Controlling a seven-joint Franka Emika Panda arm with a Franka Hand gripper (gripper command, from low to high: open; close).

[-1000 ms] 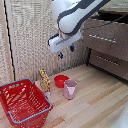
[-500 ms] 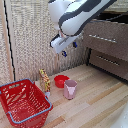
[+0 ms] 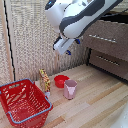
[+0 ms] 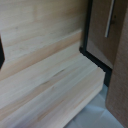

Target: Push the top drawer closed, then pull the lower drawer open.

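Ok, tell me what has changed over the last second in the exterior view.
Very little. The arm shifted slightly toward the exterior view's right, with the gripper hanging in the air to the left of the top drawer; it took hold of nothing. The lower drawer, red basket, red bowl and pink cup stayed where they were.

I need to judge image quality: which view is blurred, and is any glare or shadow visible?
Exterior view: soft and low in detail, the arm and the tool blurred, the red basket clearer; no strong glare. Wrist view: blurred all over, the silver handle only a pale streak, dark shadow along the cabinet edge.
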